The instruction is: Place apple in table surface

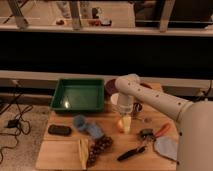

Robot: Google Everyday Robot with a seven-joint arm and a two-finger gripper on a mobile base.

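The apple (120, 125) is a small yellow-orange fruit resting low at the middle of the light tan wooden table surface (60, 150). My gripper (125, 123) hangs from the white arm straight down at the apple, its tip right beside the fruit on its right side. The arm's wrist hides the area just behind the apple.
A green tray (80, 94) stands at the back left. A dark red bowl (111, 86) is behind the arm. A blue cloth (89, 126), a black flat object (59, 130), a banana (83, 151), grapes (99, 147), a black tool (131, 153), orange-handled pliers (156, 132) and a grey pad (166, 148) lie around.
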